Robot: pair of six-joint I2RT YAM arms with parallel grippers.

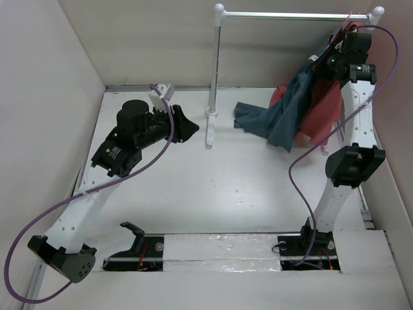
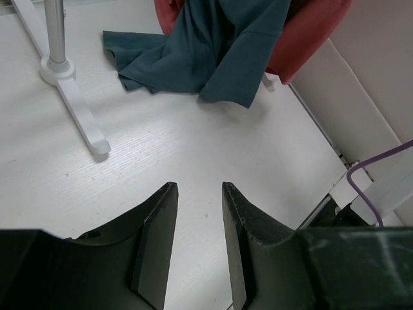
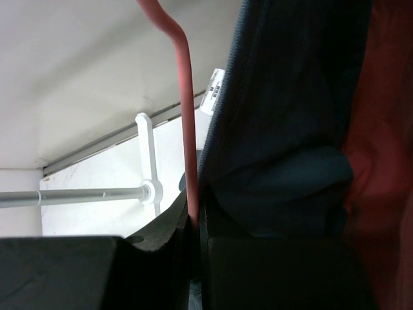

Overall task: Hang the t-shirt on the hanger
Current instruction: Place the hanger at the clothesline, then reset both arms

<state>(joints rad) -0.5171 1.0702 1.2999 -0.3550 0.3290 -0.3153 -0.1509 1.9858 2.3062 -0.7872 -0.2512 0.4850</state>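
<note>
Slate-blue cloth hangs from the right gripper (image 1: 342,46) in the overhead view. The t-shirt (image 1: 290,110) is lifted by one end close to the right end of the hanger (image 1: 290,14), just below its rod. Its lower part trails onto the table (image 1: 193,194), in front of a red shirt (image 1: 326,106). Held this high, the cloth already hangs at the rod on a pink clothes hanger, whose hook is over it. The left gripper (image 1: 187,126) hovers high beside the hanger's left foot, facing the trailing hem and well apart from it. Bare table lies between them. The side wall (image 1: 395,129) stands close by the right arm, so room there is tight.

From the left wrist, the two fingers (image 2: 155,219) stand parted with nothing between them: released and idle. Ahead lie the t-shirt's crumpled lower edge and a hanging corner, with the red shirt behind. The hanger's white foot sits off to the left, out of the line of a straight reach.

From the right wrist, the jaws are clenched on the t-shirt's fabric. A pink clothes hanger's wire is pinched in the same gap. The silver upright post and its white foot joint show at lower left, to one side of the grip, with no cloth over them.
</note>
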